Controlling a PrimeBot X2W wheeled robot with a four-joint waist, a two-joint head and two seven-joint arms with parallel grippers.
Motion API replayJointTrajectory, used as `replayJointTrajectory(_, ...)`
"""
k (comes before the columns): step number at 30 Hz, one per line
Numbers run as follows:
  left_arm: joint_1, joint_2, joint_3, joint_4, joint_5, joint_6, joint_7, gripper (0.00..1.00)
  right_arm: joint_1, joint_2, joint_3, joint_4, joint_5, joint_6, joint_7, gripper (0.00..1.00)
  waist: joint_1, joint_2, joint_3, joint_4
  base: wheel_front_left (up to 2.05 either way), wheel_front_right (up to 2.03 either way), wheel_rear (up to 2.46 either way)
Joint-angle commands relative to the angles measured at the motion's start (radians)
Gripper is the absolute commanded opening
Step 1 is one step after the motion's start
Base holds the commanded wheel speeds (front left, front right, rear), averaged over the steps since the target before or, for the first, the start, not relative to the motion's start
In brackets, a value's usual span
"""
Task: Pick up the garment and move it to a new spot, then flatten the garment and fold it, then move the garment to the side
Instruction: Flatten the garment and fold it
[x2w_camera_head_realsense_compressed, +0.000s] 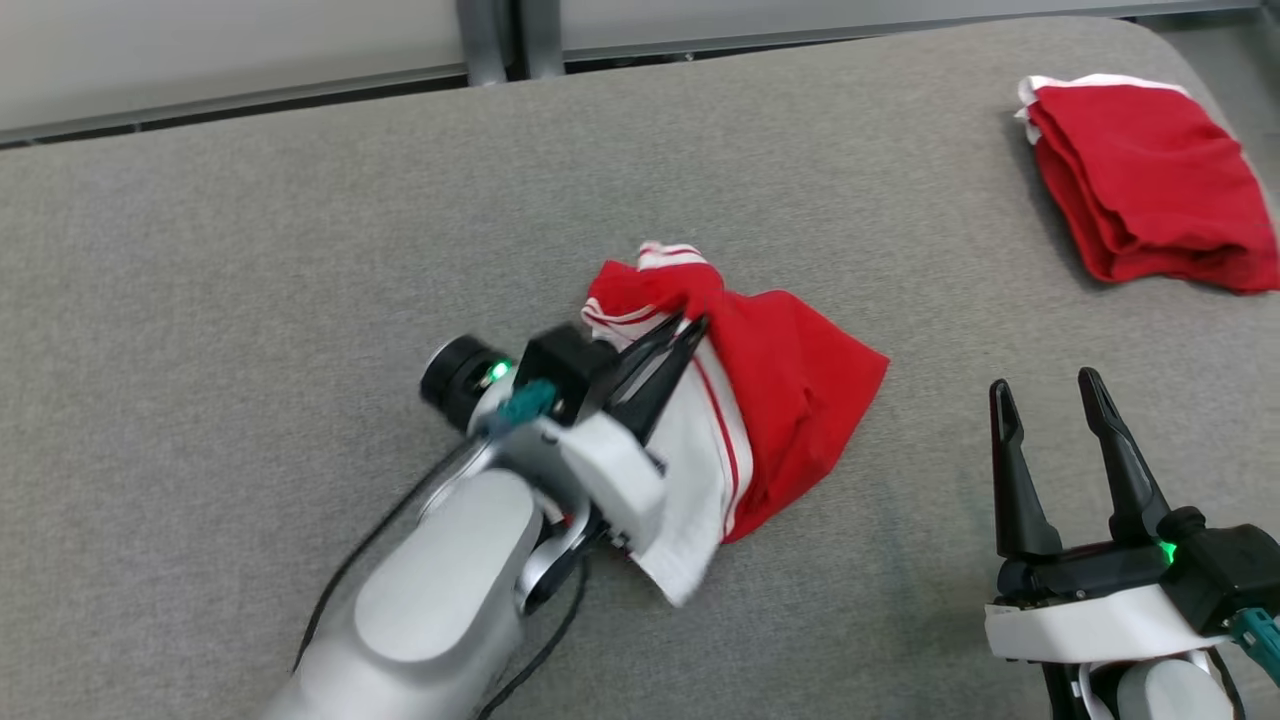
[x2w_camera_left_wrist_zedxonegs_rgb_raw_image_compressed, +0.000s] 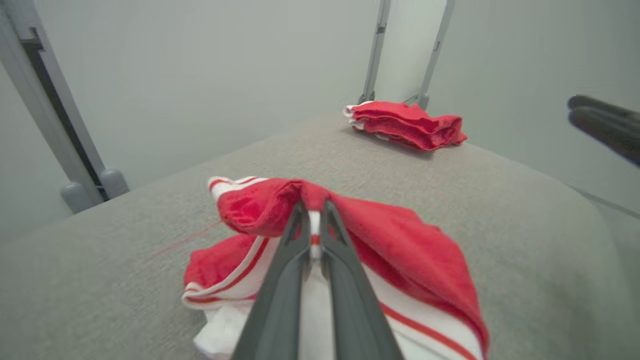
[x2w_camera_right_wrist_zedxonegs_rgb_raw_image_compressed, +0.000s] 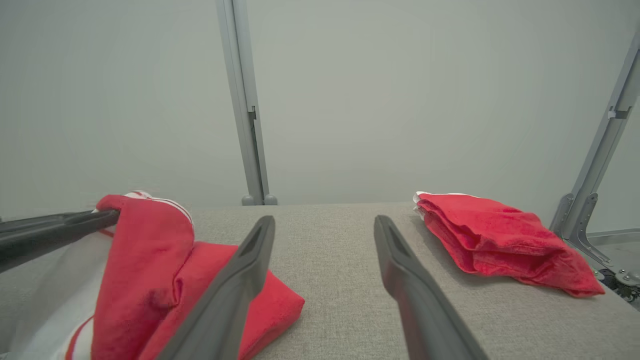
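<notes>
From the head view, my left gripper is clamped on a raised fold of the crumpled red garment with white striped trim, which lies mid-way across the grey fabric-covered table. My right gripper hangs spread and empty nearby.

In the left wrist view, my fingertips pinch red and white cloth together. I judge this to be the pick-up step. Next I need a clean lift and a carry to a fresh spot.

In the right wrist view, my spread fingers are over bare table between the garment and a folded red cloth in the far corner. I see no container, and both cloths lie directly on the table.
</notes>
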Motion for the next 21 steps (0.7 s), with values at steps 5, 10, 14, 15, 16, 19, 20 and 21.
replayJointTrajectory(5,-0.133,0.002,-0.055,-0.257,-0.369,-0.006,0.249,0.00,0.001,0.004,0.002,0.012,0.021,-0.002,0.000,1.00,0.0000,0.0000,-0.057,-0.080,0.00,0.00,0.00)
replayJointTrajectory(10,-0.294,-0.004,-0.002,-0.359,-0.585,0.005,0.412,0.00,0.027,0.006,-0.005,0.024,0.051,-0.002,0.000,1.00,0.0000,0.0000,-0.100,-0.142,0.00,0.00,0.00)
replayJointTrajectory(14,-0.463,-0.003,0.014,-0.345,-0.651,0.056,0.428,0.00,0.043,0.006,-0.023,0.029,0.069,-0.002,0.000,1.00,0.0000,0.0000,-0.141,-0.183,0.00,0.00,0.00)
replayJointTrajectory(15,-0.508,-0.003,0.019,-0.335,-0.658,0.070,0.413,0.00,0.047,0.006,-0.030,0.029,0.071,-0.002,0.000,1.00,0.0000,0.0000,-0.150,-0.189,0.00,0.00,0.00)
replayJointTrajectory(16,-0.555,-0.003,0.022,-0.321,-0.663,0.082,0.392,0.00,0.051,0.006,-0.035,0.029,0.069,-0.002,0.000,1.00,0.0000,0.0000,-0.159,-0.192,0.00,0.00,0.00)
replayJointTrajectory(19,-0.676,-0.003,0.029,-0.255,-0.664,0.115,0.304,0.00,0.063,0.006,-0.051,0.032,0.060,-0.002,0.000,1.00,0.0000,0.0000,-0.184,-0.188,0.00,0.00,0.00)
replayJointTrajectory(20,-0.706,-0.003,0.026,-0.229,-0.667,0.124,0.279,0.00,0.067,0.006,-0.056,0.031,0.058,-0.002,0.000,1.00,0.0000,0.0000,-0.190,-0.183,0.00,0.00,0.00)
replayJointTrajectory(21,-0.731,-0.002,0.024,-0.197,-0.670,0.134,0.252,0.00,0.070,0.007,-0.061,0.029,0.054,-0.002,0.000,1.00,0.0000,0.0000,-0.195,-0.175,0.00,0.00,0.00)
